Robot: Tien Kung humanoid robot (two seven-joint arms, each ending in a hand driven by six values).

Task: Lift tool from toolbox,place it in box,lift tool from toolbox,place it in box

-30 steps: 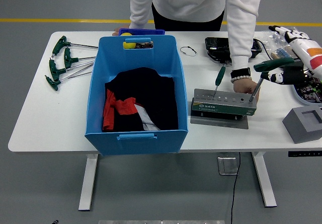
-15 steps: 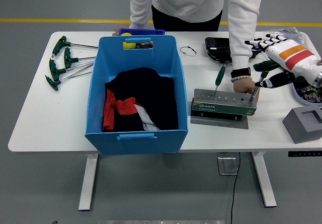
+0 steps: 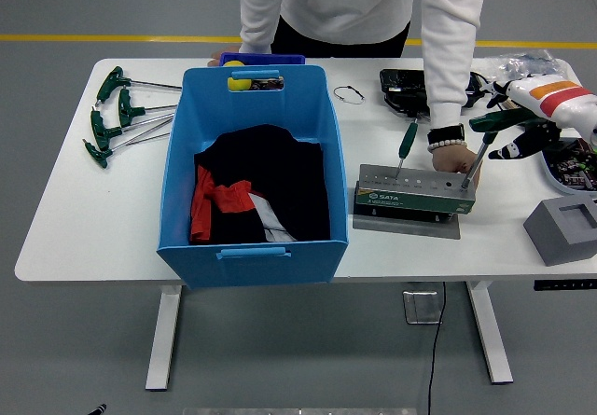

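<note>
**Second wrench not yet lifted**

While my right hand curls round the T-handle wrench standing in the toolbox, a person's hand steadies that rack. I see no tool inside the blue box; both placements seem outstanding.

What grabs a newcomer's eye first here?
The big blue box left of centre, with black and red cloth inside. To its right, the robot's right hand is at the T-handle tool standing in the grey toolbox, which a person's hand steadies. More green T-handle tools lie at the far left.
</note>
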